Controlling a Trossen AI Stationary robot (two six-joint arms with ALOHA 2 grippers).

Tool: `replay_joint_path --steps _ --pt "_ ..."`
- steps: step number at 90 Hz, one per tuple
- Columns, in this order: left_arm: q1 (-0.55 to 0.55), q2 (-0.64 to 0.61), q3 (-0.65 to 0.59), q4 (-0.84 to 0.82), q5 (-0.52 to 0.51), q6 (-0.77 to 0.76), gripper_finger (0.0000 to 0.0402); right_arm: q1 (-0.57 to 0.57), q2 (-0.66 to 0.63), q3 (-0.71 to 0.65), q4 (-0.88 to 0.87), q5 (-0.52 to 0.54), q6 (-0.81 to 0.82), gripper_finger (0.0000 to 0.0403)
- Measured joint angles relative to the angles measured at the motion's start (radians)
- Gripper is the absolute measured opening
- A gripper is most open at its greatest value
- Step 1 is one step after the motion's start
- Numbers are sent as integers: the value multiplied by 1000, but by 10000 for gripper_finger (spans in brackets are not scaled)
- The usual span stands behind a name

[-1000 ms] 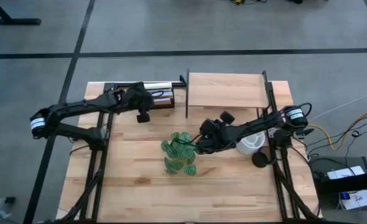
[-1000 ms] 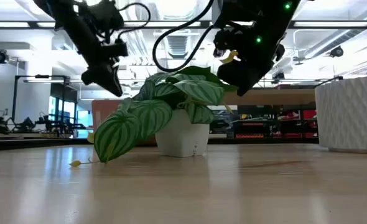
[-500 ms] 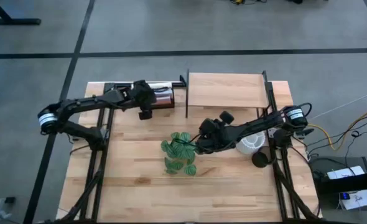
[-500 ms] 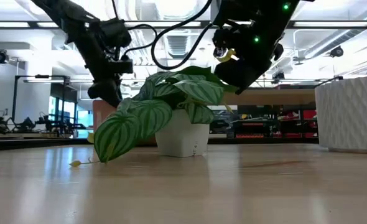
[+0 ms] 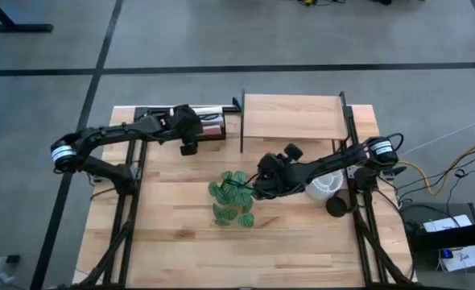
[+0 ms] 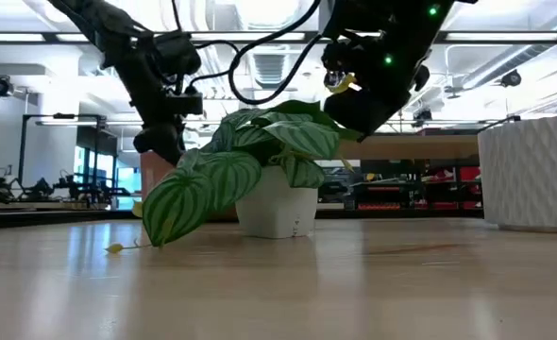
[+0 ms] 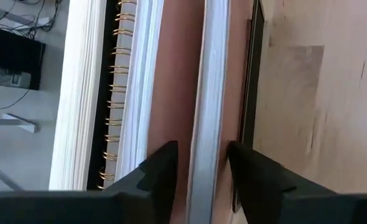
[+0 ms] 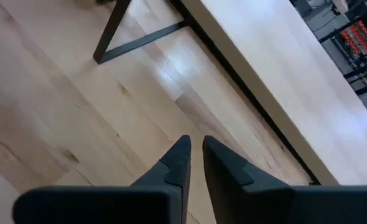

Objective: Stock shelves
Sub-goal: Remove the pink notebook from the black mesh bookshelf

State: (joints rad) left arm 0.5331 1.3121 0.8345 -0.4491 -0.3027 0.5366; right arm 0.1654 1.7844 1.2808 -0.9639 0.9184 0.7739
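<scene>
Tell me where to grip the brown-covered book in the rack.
Grip the brown-covered book across its thin exposed edge, coming in line with the upright row, as the left end effector does, open astride it. The spiral notebook beside it blocks any flat-side approach.

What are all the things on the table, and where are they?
Shelves: one, black frame with pale board, back of the table, right of middle.
Books: a few, brown covers and white pages, one spiral-bound, in a dark rack at the back left.
Potted plant: one, striped green leaves, white pot, middle of the table.
White ribbed pot: one, right side.
Table: one, light wood.
Left gripper: dark, open around a book's edge.
Right gripper: dark, nearly closed, empty, beside the plant.
</scene>
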Motion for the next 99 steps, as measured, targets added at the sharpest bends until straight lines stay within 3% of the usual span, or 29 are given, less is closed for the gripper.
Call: replay_joint_path --steps 17,27,52,99 --pt "0 0 0 0 -4 1 48 0 0 0 6 1 -16 25" --pt "-5 -5 3 -8 -59 0 11 0 0 0 6 1 -16 24" --pt "-46 -34 106 -124 -104 -58 18 0 0 0 10 3 -27 29" --pt "-258 -35 459 -675 -100 -320 15 0 0 0 36 26 -26 34"
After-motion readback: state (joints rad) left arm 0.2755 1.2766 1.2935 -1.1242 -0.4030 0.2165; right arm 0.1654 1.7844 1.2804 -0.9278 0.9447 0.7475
